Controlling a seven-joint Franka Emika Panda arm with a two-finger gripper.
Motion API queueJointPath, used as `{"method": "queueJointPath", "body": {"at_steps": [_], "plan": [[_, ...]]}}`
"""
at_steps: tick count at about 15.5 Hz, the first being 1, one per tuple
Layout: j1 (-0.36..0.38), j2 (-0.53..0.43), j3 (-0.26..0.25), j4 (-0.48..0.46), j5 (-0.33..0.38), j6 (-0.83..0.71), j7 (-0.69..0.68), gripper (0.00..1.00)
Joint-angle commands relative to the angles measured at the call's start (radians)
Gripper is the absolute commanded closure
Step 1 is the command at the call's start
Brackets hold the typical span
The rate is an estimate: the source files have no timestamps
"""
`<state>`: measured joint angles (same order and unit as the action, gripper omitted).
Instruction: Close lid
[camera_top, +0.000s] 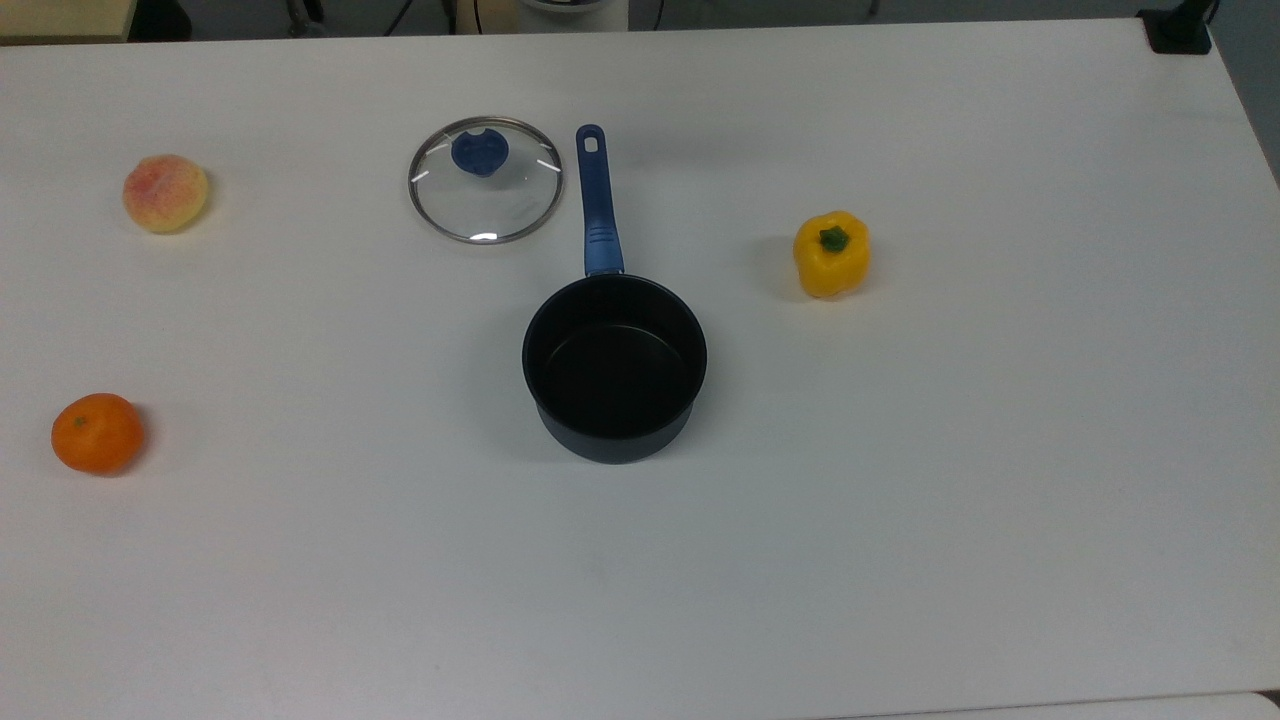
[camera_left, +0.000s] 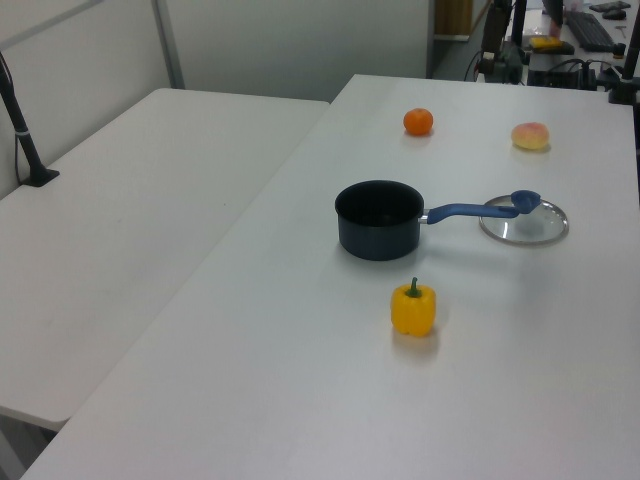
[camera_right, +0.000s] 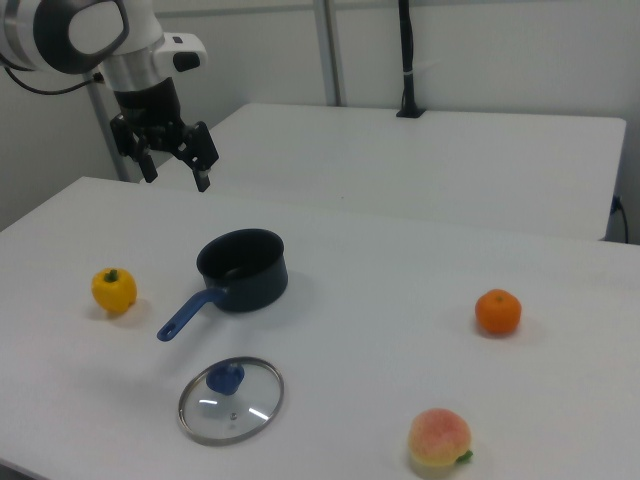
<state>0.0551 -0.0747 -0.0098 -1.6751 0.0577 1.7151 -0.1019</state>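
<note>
The lid (camera_top: 486, 190), round clear glass with a metal rim and a blue knob, lies flat on the white table beside the saucepan's blue handle (camera_top: 598, 205). It also appears as the lid (camera_left: 530, 226) in the left view and the lid (camera_right: 240, 405) in the right view. The dark saucepan (camera_top: 614, 365) stands uncovered and empty mid-table, also seen as the saucepan (camera_left: 379, 220) and the saucepan (camera_right: 242, 268). My gripper (camera_right: 177, 177) hangs open in the air at the right view's upper left, well above the table, up and left of the saucepan, holding nothing.
A yellow bell pepper (camera_top: 832, 254) stands at the top view's right of the saucepan. A peach (camera_top: 165, 193) and an orange (camera_top: 97, 433) sit far to the top view's left. A second white table (camera_left: 130, 200) adjoins on the left view's left.
</note>
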Motion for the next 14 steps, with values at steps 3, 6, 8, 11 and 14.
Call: {"method": "queueJointPath", "body": {"at_steps": [3, 6, 8, 11, 14], "plan": [[0.006, -0.014, -0.005, -0.011, -0.013, 0.009, -0.018, 0.0], [0.005, -0.014, -0.004, -0.011, -0.013, 0.009, -0.016, 0.0], [0.005, -0.016, -0.006, -0.011, -0.013, 0.006, -0.01, 0.0], [0.005, -0.019, -0.006, -0.011, -0.013, -0.011, -0.018, 0.0], [0.005, -0.019, -0.006, -0.012, -0.013, -0.029, -0.022, 0.0]]}}
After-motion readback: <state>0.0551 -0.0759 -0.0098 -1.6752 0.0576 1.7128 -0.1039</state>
